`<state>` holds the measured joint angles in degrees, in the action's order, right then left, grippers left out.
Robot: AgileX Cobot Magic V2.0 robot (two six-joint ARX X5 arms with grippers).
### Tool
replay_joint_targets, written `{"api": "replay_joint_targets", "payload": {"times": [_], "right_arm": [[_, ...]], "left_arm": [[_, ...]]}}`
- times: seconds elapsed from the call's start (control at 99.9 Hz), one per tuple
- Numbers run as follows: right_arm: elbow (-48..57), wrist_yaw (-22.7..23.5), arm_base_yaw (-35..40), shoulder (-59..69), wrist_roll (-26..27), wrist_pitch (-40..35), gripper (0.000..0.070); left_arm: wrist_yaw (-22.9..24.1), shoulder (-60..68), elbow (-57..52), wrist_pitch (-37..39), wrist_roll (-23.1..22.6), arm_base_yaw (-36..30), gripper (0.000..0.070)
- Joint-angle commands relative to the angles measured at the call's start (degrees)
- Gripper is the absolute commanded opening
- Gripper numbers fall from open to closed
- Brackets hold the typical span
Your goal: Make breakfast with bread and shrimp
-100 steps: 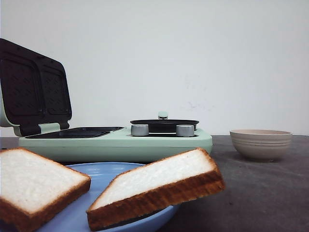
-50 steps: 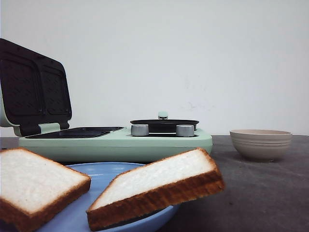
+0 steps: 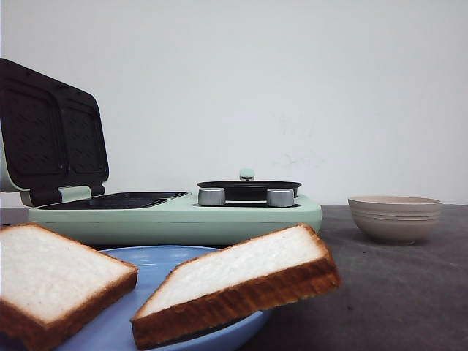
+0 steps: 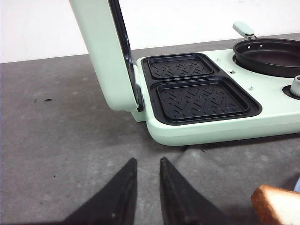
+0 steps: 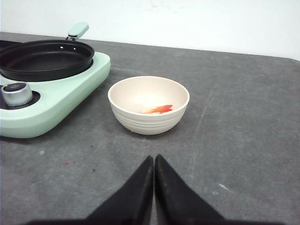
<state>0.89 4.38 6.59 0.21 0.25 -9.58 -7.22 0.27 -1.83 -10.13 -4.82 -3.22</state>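
Left gripper [image 4: 146,165]: fingers slightly parted, grasping nothing, above grey table [image 4: 61,136], near open end of green breakfast maker [image 4: 201,126]. Right gripper [image 5: 153,161]: fingers pressed together, empty, near beige bowl [image 5: 148,105]. Shrimp [image 5: 159,109] inside bowl, beside breakfast maker's pan [image 5: 44,56] end. Two bread slices [image 3: 241,285] on blue plate [image 3: 157,267], in front of breakfast maker. Lid [image 3: 51,131] raised.

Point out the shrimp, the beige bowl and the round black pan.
shrimp [image 5: 158,109], right wrist view, on the orange piece.
beige bowl [image 5: 140,123], right wrist view, on its ribbed outer wall.
round black pan [image 5: 44,58], right wrist view, on its dark inner floor.
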Motion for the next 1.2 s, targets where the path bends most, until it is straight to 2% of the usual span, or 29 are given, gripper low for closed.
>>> {"api": "replay_joint_targets", "payload": {"times": [0.0, 1.091, 1.191], "right_arm": [[-0.24, 0.11, 0.11, 0.0, 0.46, 0.57, 0.0], [-0.24, 0.13, 0.11, 0.0, 1.11, 0.68, 0.0], [-0.24, 0.09, 0.11, 0.0, 1.25, 2.97, 0.0]], "left_arm": [[0.13, -0.09, 1.01, -0.26, -0.28, 0.0, 0.0018], [0.13, -0.09, 1.01, -0.26, -0.28, 0.0, 0.0018], [0.13, -0.09, 1.01, -0.26, -0.28, 0.0, 0.0018]]}}
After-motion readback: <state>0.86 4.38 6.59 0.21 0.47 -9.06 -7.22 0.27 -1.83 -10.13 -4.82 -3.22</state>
